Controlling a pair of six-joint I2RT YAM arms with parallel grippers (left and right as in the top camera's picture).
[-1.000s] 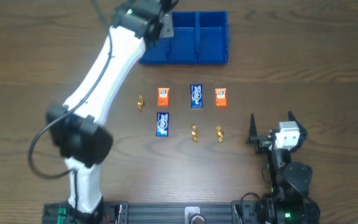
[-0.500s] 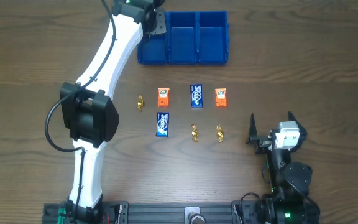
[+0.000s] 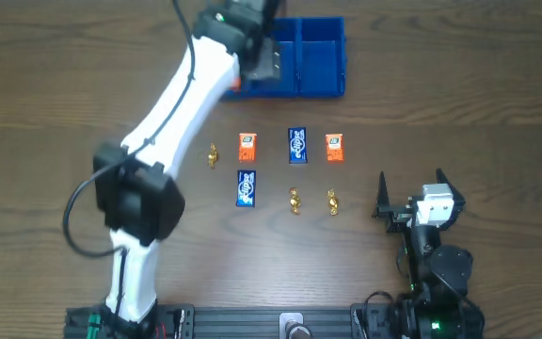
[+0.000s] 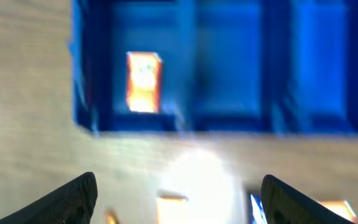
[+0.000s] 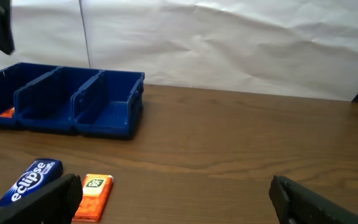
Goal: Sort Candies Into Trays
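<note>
The blue three-compartment tray point(image 3: 320, 87) stands at the far side of the table. My left gripper point(image 3: 269, 58) hangs open above its near wall, with nothing between its fingers point(image 4: 73, 200). One orange candy point(image 4: 143, 82) lies in the tray's leftmost compartment point(image 4: 143, 37). On the table lie two orange candies point(image 3: 247, 146) point(image 3: 335, 147), two blue candies point(image 3: 296, 146) point(image 3: 246, 188) and three gold-wrapped candies point(image 3: 213, 155) point(image 3: 294, 201) point(image 3: 332, 201). My right gripper point(image 3: 410, 190) rests open near the front right, apart from the candies; its view shows the tray point(image 5: 73, 102), a blue candy point(image 5: 30, 180) and an orange candy point(image 5: 93, 188).
The left arm point(image 3: 172, 104) stretches diagonally over the table's left half. Bare wood surrounds the candy group on the left and right. A white backdrop point(image 5: 229, 43) stands behind the table's far edge.
The left gripper has swung right from the tray's left end toward its middle and drawn slightly back toward the candies. The right arm and the candies have not moved.
</note>
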